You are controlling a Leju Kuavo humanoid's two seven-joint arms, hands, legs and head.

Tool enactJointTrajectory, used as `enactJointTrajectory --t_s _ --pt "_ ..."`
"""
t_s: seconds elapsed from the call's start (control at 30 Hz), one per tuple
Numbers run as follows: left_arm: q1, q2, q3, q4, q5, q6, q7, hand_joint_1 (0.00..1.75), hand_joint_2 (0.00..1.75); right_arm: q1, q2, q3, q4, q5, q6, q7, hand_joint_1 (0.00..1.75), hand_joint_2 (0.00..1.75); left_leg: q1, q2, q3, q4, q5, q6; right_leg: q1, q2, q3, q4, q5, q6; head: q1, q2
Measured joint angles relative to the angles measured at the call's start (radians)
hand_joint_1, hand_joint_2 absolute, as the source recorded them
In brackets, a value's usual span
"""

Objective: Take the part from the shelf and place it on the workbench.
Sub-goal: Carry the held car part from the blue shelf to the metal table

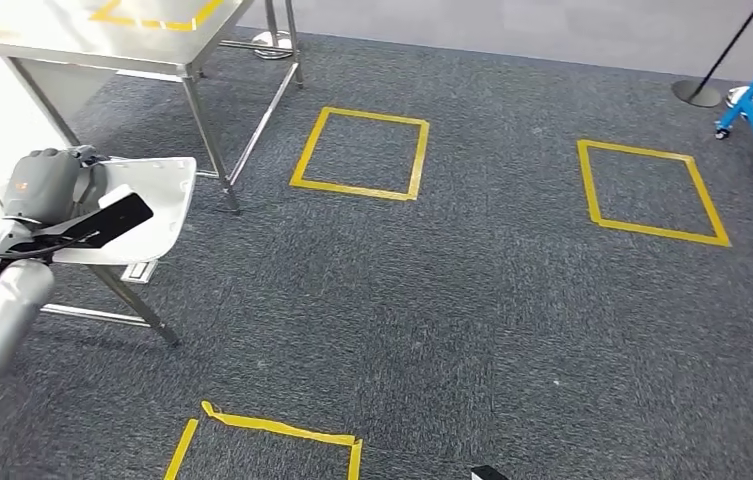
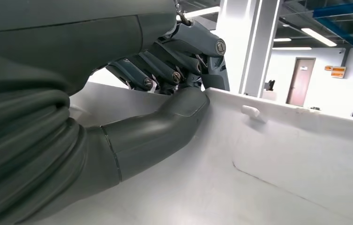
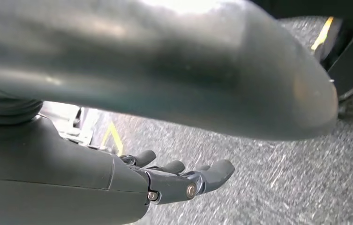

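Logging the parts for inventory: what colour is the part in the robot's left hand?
White, seen best in the left wrist view: the part is plain white plastic, gripped by the left hand.

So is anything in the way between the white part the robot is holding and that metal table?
Nothing visible. The left hand grips the white part, and the metal workbench stands just ahead, with only bare carpet between them.

Grey carpet floor carries yellow tape squares; steel workbench stands on it.
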Motion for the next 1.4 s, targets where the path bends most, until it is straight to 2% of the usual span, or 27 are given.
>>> enactJointTrajectory --t_s 0.03,0.07,0.13,0.17,0.23,0.27,0.3,0.37,0.43,0.5,0.53,0.57,0.63,0.7,0.73,0.8,0.87,0.93,1.0,1.03,1.07,1.1,1.17,1.23,1.3,1.33,1.4 --pt "0.003 -0.006 -0.001 0.002 -0.001 0.001 0.002 1.75 1.75 0.0 0.0 0.0 0.0 0.0 0.0 0.0 0.0 0.0 -0.001 -0.014 0.0 0.002 0.0 0.0 0.001 0.002 -0.011 0.009 0.011 -0.002 0.001 0.0" --pt "0.005 -0.01 -0.001 0.004 -0.002 0.002 0.002 1.75 1.75 -0.001 0.0 0.0 0.0 0.0 0.0 0.0 0.0 0.0 -0.001 -0.026 0.0 0.004 0.0 0.0 0.001 0.005 -0.003 -0.021 0.04 -0.007 0.001 0.0" --pt "0.005 -0.016 -0.002 0.006 -0.002 0.002 0.004 1.75 1.75 -0.002 -0.001 -0.001 0.0 0.0 0.0 0.0 0.0 0.0 -0.002 -0.047 -0.001 0.006 -0.001 -0.003 0.002 0.035 0.05 -0.151 0.11 -0.018 0.001 0.0" --pt "0.003 -0.018 -0.002 0.007 -0.003 0.002 0.005 1.75 1.75 -0.002 -0.001 -0.001 0.0 0.0 0.001 0.0 0.0 0.0 -0.003 -0.057 -0.003 0.008 -0.001 -0.006 0.002 0.051 0.075 -0.208 0.133 -0.021 0.001 0.0" --pt "-0.001 -0.021 -0.004 0.009 -0.006 0.002 0.007 1.75 1.75 -0.001 -0.002 -0.001 0.0 0.001 0.001 0.0 0.0 0.0 -0.001 -0.074 -0.009 0.007 0.002 -0.018 0.004 0.063 0.097 -0.256 0.14 -0.024 0.0 0.0" --pt "-0.003 -0.022 -0.005 0.011 -0.007 0.002 0.008 1.75 1.75 -0.001 -0.002 -0.001 0.0 0.003 0.001 0.0 0.0 0.0 -0.001 -0.084 -0.011 0.005 0.005 -0.025 0.004 0.052 0.099 -0.26 0.142 -0.026 0.0 0.0" --pt "-0.003 -0.022 -0.006 0.012 -0.008 0.002 0.008 1.75 1.75 -0.002 -0.002 -0.001 0.0 0.005 0.002 0.0 0.0 0.0 0.0 -0.082 -0.014 0.005 0.005 -0.03 0.002 0.041 0.101 -0.264 0.145 -0.031 0.001 0.0" --pt "-0.006 -0.023 -0.008 0.014 -0.01 -0.001 0.007 1.75 1.75 -0.003 -0.002 -0.001 0.0 0.005 0.004 0.0 0.0 0.0 -0.002 -0.04 -0.032 0.038 -0.019 -0.04 -0.002 0.02 0.106 -0.274 0.15 -0.044 -0.004 0.0" --pt "-0.008 -0.027 -0.01 0.016 -0.01 -0.008 0.005 1.75 1.75 -0.002 -0.002 -0.001 0.0 0.001 0.005 0.0 0.0 0.0 0.0 0.013 -0.079 0.143 -0.078 -0.049 -0.002 0.001 0.108 -0.277 0.151 -0.052 -0.01 0.0" --pt "-0.007 -0.032 -0.013 0.02 -0.012 -0.014 0.006 1.75 1.75 0.0 -0.002 -0.002 0.0 -0.001 0.006 0.0 0.0 0.0 0.006 0.027 -0.127 0.251 -0.117 -0.056 -0.002 -0.019 0.107 -0.276 0.15 -0.053 -0.01 0.0" --pt "-0.006 -0.033 -0.014 0.022 -0.012 -0.017 0.007 1.75 1.75 0.0 -0.002 -0.002 0.0 -0.001 0.007 0.0 0.0 0.0 0.009 0.03 -0.132 0.264 -0.113 -0.059 -0.003 -0.029 0.107 -0.275 0.149 -0.052 -0.01 0.0" --pt "-0.007 -0.034 -0.016 0.023 -0.012 -0.019 0.008 1.75 1.75 0.001 -0.002 -0.002 0.0 -0.001 0.009 0.0 0.0 0.0 0.011 0.035 -0.117 0.238 -0.091 -0.061 -0.004 -0.039 0.107 -0.273 0.147 -0.05 -0.011 0.0" --pt "-0.01 -0.034 -0.016 0.023 -0.012 -0.022 0.009 1.75 1.75 0.0 -0.002 -0.002 0.0 -0.001 0.013 0.0 0.0 0.0 0.011 0.068 -0.051 0.114 -0.038 -0.062 -0.004 -0.059 0.108 -0.266 0.141 -0.041 -0.011 0.0" --pt "-0.014 -0.035 -0.016 0.023 -0.012 -0.025 0.009 1.75 1.75 0.0 -0.003 -0.002 0.0 0.0 0.015 0.0 0.0 0.0 0.006 0.094 -0.006 0.028 -0.016 -0.05 0.001 -0.076 0.108 -0.259 0.134 -0.03 -0.01 0.0" --pt "-0.015 -0.035 -0.016 0.023 -0.011 -0.026 0.009 1.75 1.75 0.0 -0.004 -0.002 0.0 0.001 0.016 0.0 0.0 0.0 0.003 0.095 -0.002 0.017 -0.018 -0.041 0.003 -0.084 0.11 -0.258 0.132 -0.024 -0.009 0.0" --pt "-0.014 -0.031 -0.016 0.025 -0.009 -0.028 0.009 1.75 1.75 0.0 -0.004 -0.002 0.0 0.003 0.015 0.0 0.0 0.0 0.003 0.072 -0.004 0.016 -0.014 -0.025 0.003 -0.097 0.113 -0.259 0.13 -0.013 -0.006 0.0" --pt "-0.015 -0.028 -0.016 0.025 -0.004 -0.028 0.007 1.75 1.75 -0.001 -0.004 -0.002 0.0 0.006 0.014 0.0 0.0 0.0 0.006 0.052 -0.005 0.013 -0.009 -0.013 -0.003 -0.067 0.103 -0.23 0.106 -0.001 -0.005 0.0" --pt "-0.014 -0.027 -0.016 0.025 0.002 -0.028 0.005 1.75 1.75 0.001 -0.005 -0.002 0.0 0.011 0.014 0.0 0.0 0.0 0.009 0.031 -0.006 0.012 -0.005 -0.005 -0.006 -0.017 0.058 -0.13 0.05 0.006 -0.002 0.0" --pt "-0.008 -0.027 -0.016 0.026 0.004 -0.027 0.006 1.75 1.75 0.004 -0.006 -0.002 0.0 0.015 0.014 0.0 0.0 0.0 0.007 0.008 -0.008 0.012 -0.004 -0.001 -0.005 -0.001 0.0 -0.012 0.007 0.007 -0.001 0.0" --pt "-0.003 -0.027 -0.016 0.026 0.005 -0.027 0.007 1.75 1.75 0.005 -0.006 -0.002 0.0 0.016 0.015 0.0 0.0 0.0 0.007 -0.005 -0.009 0.012 -0.003 -0.001 -0.004 0.001 -0.013 0.01 0.009 0.005 -0.001 0.0" --pt "0.0 -0.025 -0.016 0.027 0.005 -0.026 0.008 1.75 1.75 0.006 -0.006 -0.002 0.0 0.017 0.015 0.0 0.0 0.0 0.006 -0.018 -0.009 0.013 -0.003 -0.002 -0.004 0.003 -0.009 -0.006 0.029 0.002 -0.001 0.0" --pt "0.002 -0.024 -0.016 0.027 0.005 -0.025 0.008 1.75 1.75 0.005 -0.006 -0.002 0.0 0.018 0.016 0.0 0.0 0.0 0.006 -0.031 -0.009 0.014 -0.002 -0.003 -0.004 0.008 0.014 -0.057 0.063 -0.003 -0.001 0.0" --pt "0.002 -0.022 -0.016 0.026 0.007 -0.024 0.009 1.75 1.75 0.005 -0.007 -0.002 0.0 0.018 0.017 0.0 0.0 0.0 0.006 -0.054 -0.011 0.015 -0.001 -0.008 -0.005 0.042 0.074 -0.189 0.119 -0.013 -0.001 0.0" --pt "0.002 -0.02 -0.016 0.025 0.009 -0.023 0.01 1.75 1.75 0.004 -0.009 -0.002 0.0 0.019 0.017 -0.002 0.0 0.0 0.009 -0.075 -0.018 0.014 0.004 -0.02 -0.003 0.066 0.102 -0.252 0.131 -0.018 0.0 0.0" --pt "0.004 -0.012 -0.016 0.025 0.011 -0.022 0.013 1.75 1.75 0.003 -0.009 -0.002 0.0 0.02 0.017 -0.004 0.0 0.0 0.013 -0.094 -0.022 0.008 0.011 -0.036 -0.002 0.053 0.108 -0.26 0.133 -0.023 0.002 0.0" --pt "0.006 -0.008 -0.016 0.025 0.012 -0.022 0.015 1.75 1.75 0.001 -0.009 -0.002 0.0 0.021 0.017 -0.003 0.0 0.0 0.012 -0.088 -0.025 0.008 0.011 -0.042 -0.004 0.043 0.111 -0.266 0.137 -0.028 0.002 0.0" --pt "0.005 -0.001 -0.016 0.025 0.013 -0.021 0.018 1.75 1.75 -0.001 -0.008 -0.002 0.0 0.021 0.018 -0.005 0.0 0.0 0.009 -0.037 -0.048 0.051 -0.018 -0.05 -0.008 0.022 0.118 -0.279 0.144 -0.04 -0.005 0.0"
